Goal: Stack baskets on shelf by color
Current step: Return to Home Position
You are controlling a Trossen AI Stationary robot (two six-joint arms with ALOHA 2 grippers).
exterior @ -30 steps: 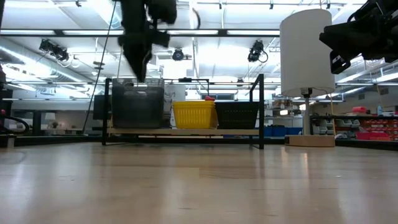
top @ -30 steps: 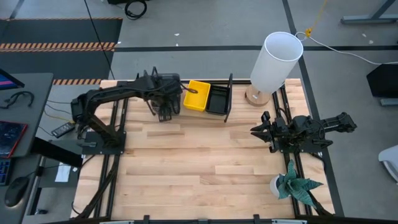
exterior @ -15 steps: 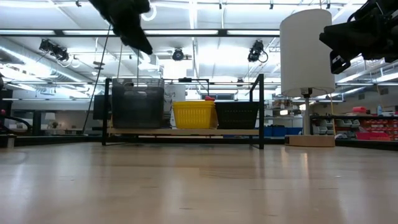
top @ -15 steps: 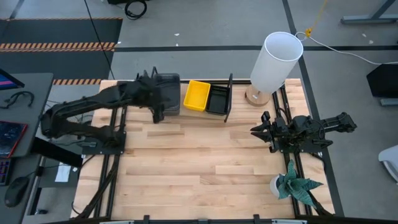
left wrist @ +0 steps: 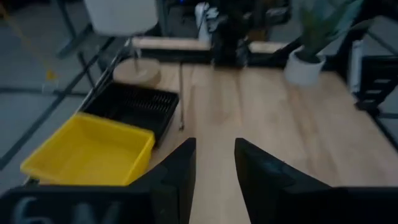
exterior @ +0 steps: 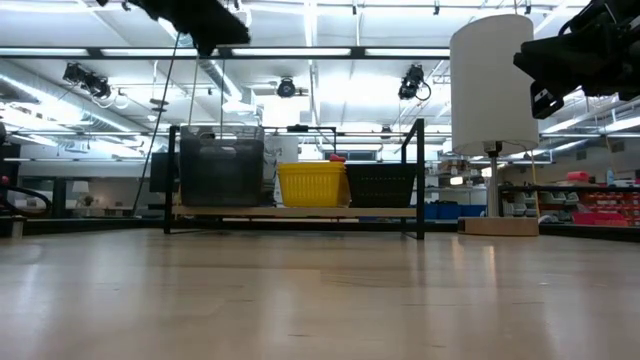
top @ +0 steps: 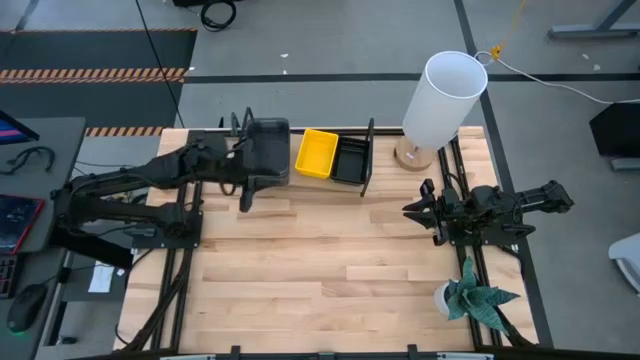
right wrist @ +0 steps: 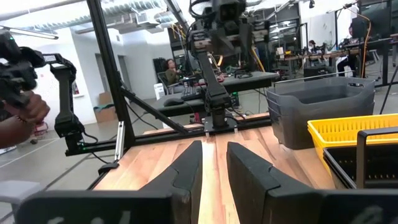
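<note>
Near the far left corner of the slatted wooden counter (top: 330,270), the left gripper (top: 244,195) hovers open and empty, raised just beside the light-wood wire-framed shelf (exterior: 300,211). On it smoky grey plastic baskets (top: 268,150), yellow baskets (top: 318,153) and black slatted baskets (top: 350,160) sit sorted, so retreat seems due. The right gripper (top: 415,210) waits open by the right edge; a white cylindrical lamp (top: 445,95) stands clear.
</note>
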